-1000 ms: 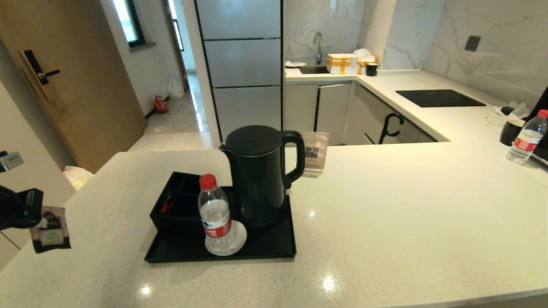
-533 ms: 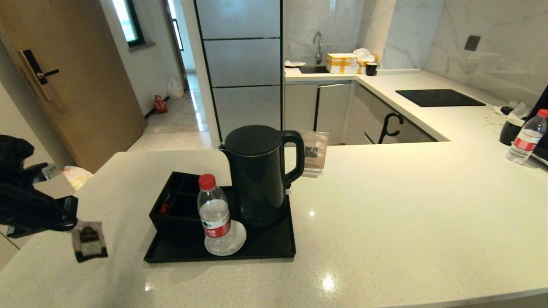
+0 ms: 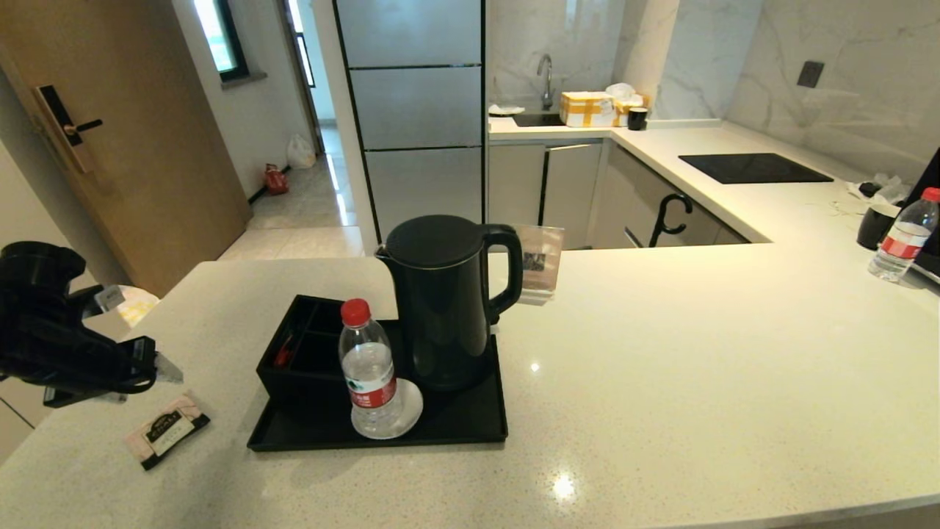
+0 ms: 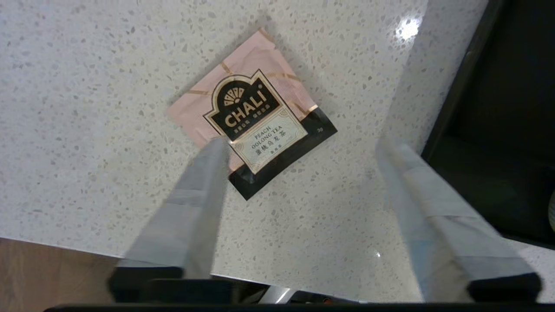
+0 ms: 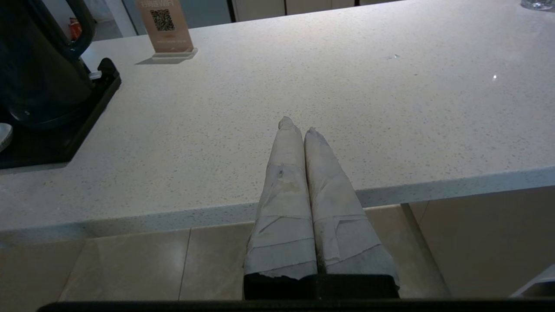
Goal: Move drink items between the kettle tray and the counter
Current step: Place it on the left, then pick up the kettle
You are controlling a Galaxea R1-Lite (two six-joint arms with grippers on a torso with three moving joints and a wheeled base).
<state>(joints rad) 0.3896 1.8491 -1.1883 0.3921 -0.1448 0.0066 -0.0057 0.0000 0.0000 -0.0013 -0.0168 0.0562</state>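
Note:
The pale-pink tea sachet (image 3: 167,430) (image 4: 251,117) lies flat on the beige counter (image 3: 698,353), left of the black kettle tray (image 3: 470,426). My left gripper (image 3: 165,367) (image 4: 302,145) hovers just above it, open and holding nothing; one finger (image 4: 195,208) overlaps the sachet's corner in the left wrist view. The matte-black kettle (image 3: 444,301) (image 5: 34,56) stands upright on the tray. My right gripper (image 5: 297,125) is shut and empty at the counter's near edge, right of the tray (image 5: 86,112); it does not show in the head view.
On the tray sit a black divided box (image 3: 297,353) and a red-capped water bottle (image 3: 369,375) on a white saucer. A QR sign (image 3: 540,264) stands behind the kettle. A second bottle (image 3: 903,235) and black mug (image 3: 875,226) are far right.
My left gripper carried the hanging sachet rightward over the counter, then opened. The sachet now lies flat on the counter beneath it.

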